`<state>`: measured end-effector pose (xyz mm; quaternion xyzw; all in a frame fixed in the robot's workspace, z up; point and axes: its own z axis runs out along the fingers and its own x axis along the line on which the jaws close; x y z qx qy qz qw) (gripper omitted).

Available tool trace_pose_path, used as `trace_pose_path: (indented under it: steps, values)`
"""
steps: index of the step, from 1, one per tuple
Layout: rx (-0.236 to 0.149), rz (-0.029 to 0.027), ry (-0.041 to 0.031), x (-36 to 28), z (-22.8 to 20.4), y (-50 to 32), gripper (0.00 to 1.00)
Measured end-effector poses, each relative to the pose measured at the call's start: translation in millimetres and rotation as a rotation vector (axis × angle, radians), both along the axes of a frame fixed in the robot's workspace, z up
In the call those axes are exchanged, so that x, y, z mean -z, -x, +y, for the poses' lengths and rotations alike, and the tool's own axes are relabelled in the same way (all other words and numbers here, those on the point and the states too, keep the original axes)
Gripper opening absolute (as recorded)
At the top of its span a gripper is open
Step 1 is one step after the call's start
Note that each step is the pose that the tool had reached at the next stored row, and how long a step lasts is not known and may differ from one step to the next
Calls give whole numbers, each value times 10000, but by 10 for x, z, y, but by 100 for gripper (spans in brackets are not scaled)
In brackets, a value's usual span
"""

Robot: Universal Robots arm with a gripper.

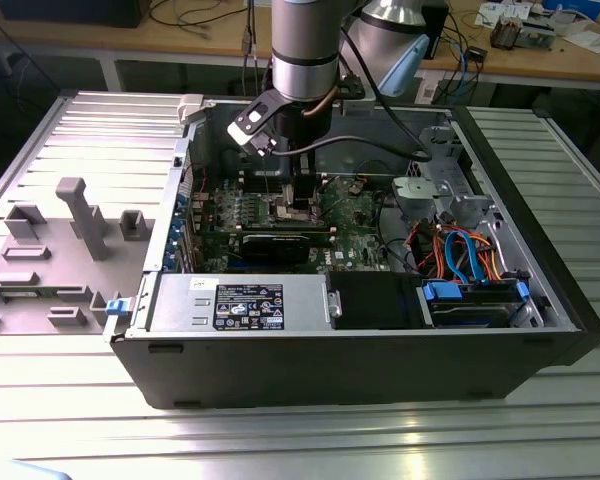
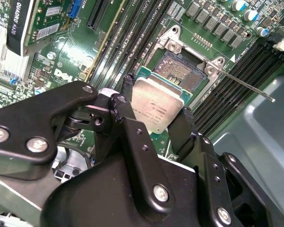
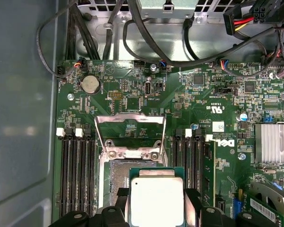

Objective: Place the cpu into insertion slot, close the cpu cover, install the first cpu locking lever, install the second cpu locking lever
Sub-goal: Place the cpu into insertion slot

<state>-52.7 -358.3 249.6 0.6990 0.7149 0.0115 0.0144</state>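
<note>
The silver-topped square cpu [image 3: 155, 201] hovers over the bare socket [image 3: 117, 172] while the windowed cpu cover [image 3: 129, 117] stands flipped open.

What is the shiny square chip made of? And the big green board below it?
The cpu looks topped with metal, dull silver and satin: it glows softly under the light. The green board seems a hard, glossy plastic-like sheet, maybe fibreglass, with fine printed lines.

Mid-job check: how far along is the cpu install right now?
Nothing is finished yet. In hand: the gripper grips the cpu just over the open socket, contacts exposed, so it is not seated. Left: the cpu cover stands flipped up and a locking lever sticks out unlatched; placing, cover and both levers are not yet done.
</note>
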Motion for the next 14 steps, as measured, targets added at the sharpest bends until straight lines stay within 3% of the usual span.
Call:
trace_pose_path:
  steps: [4, 6, 14]
  values:
    - [0, 0, -13, 0, 0, 0, 55]
    - [0, 0, -349, 0, 0, 0, 55]
    - [0, 0, -368, 0, 0, 0, 55]
